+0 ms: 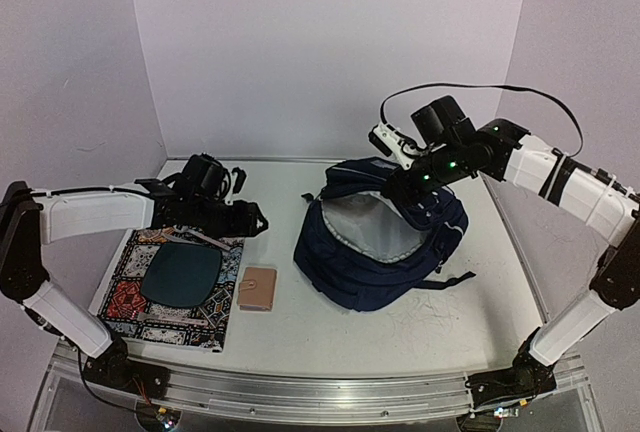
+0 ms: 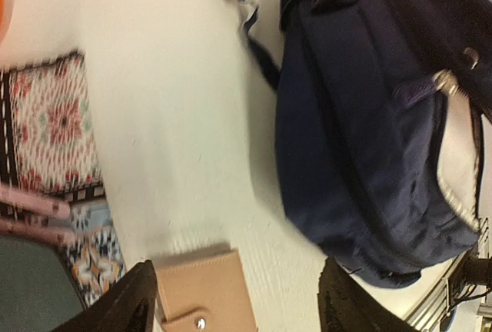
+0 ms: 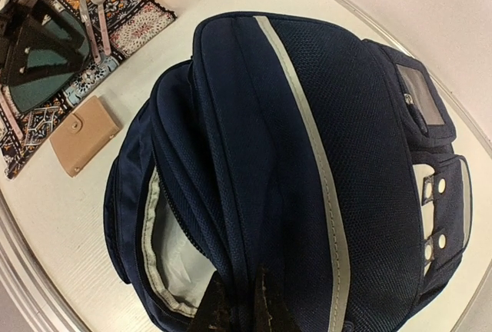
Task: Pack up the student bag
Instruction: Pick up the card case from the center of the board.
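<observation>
Far left of the bag (image 1: 380,252) lies a patterned mat (image 1: 130,302) with a dark oval plate (image 1: 182,272) on it (plate is my guess; it could be a pouch). Above the mat's bag-side edge hangs the left claw (image 1: 255,220), its jaws spread wide, holding nothing and touching nothing that I can see. The left wrist view looks down between the two fingers (image 2: 131,305) onto a tan wallet (image 2: 204,293). The wallet lies flat on the table (image 1: 330,342) just left of the bag, apart from it and beside the mat. So the wallet sits below the claw and a little nearer the arm bases, and the left arm is much the nearer one to it. The bag's mouth lies to the right of both.

The bag itself rests on the right arm's side of the table, its long axis running roughly across it. Its main compartment gapes toward the left claw, with pale lining (image 1: 375,232) showing. At the bag's far upper rim the right claw (image 3: 240,301) is pinched shut on the fabric by the opening (holding the mouth up, I judge). The next move likely turns on a short drop to the wallet, then a carry rightward into that opening. The gap between wallet and bag is small, and the lifted rim is what makes the way in.
</observation>
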